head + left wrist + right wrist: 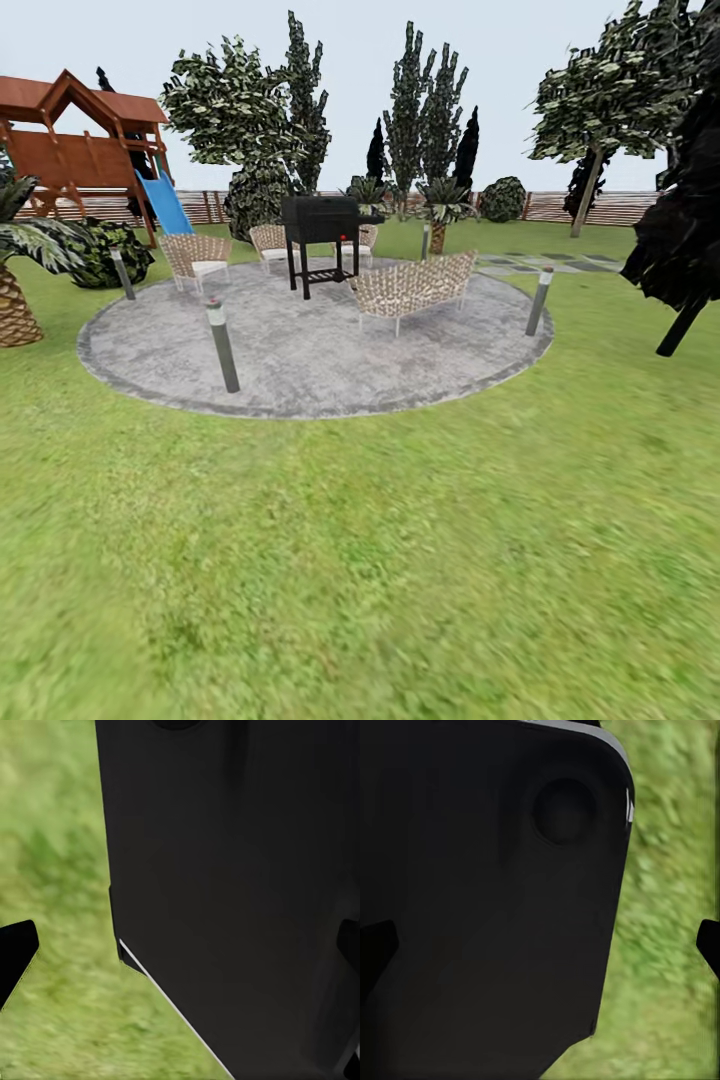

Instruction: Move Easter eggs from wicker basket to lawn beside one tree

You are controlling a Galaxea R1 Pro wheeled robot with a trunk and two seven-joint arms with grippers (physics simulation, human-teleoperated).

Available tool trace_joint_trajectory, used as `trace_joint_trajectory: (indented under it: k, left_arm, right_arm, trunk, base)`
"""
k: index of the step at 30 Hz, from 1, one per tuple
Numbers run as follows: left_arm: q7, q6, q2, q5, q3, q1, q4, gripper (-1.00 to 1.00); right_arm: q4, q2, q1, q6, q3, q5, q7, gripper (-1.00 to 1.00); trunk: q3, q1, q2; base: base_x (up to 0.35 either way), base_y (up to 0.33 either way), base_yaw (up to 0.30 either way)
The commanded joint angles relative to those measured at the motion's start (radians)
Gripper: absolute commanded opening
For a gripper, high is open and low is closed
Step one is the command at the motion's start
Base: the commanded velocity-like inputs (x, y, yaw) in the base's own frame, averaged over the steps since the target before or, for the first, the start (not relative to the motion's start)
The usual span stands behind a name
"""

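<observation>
1. Progress first: as far as we can judge, nothing is done yet. We're out on the lawn (380, 560) in the garden, facing a round grey paved patch (300, 350) with wicker chairs (412, 288), a black grill (322, 240) and short post lights (222, 345).
2. Where the eggs and basket are, we can't say from here. So we'd guess we're on our way to find them.
3. One candidate tree (590, 110) with a leaning pale trunk stands at the far right edge of the lawn, by the wooden fence (600, 207). A black-trunked tree (690, 230) is nearer on the right, and that one would do too.
4. Tools: both wrist views have dark robot body in front, with dark fingertips (16, 952) at the sides over grass. The left tool (180, 952) and right tool (540, 945) look spread wide, holding nothing.
5. Writing or brands: none readable anywhere, not even on the playset (85, 140) with its blue slide.
</observation>
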State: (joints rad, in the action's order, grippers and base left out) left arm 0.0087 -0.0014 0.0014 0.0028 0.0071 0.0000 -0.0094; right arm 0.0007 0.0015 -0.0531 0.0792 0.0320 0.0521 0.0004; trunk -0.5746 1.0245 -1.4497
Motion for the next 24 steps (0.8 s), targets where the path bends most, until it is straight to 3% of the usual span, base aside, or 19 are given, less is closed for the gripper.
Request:
trace_joint_trajectory:
  k: [1, 11, 24]
  left_arm:
    - [0.001, 0.000, 0.000, 0.000, 0.001, 0.000, -0.001, 1.00]
    - [0.001, 0.000, 0.000, 0.000, 0.001, 0.000, -0.001, 1.00]
    - [0.001, 0.000, 0.000, 0.000, 0.001, 0.000, -0.001, 1.00]
  right_arm:
    - [0.001, 0.000, -0.001, 0.003, 0.002, 0.009, 0.000, 1.00]
    - [0.001, 0.005, -0.001, 0.005, 0.000, 0.014, 0.000, 1.00]
    - [0.001, 0.003, -0.001, 0.005, 0.000, 0.014, 0.000, 1.00]
  trunk:
    - [-0.001, 0.001, 0.000]
    - [-0.001, 0.001, 0.000]
    - [-0.001, 0.001, 0.000]
  base:
    - [0.325, 0.000, 0.000]
    - [0.325, 0.000, 0.026]
    - [0.325, 0.000, 0.251]
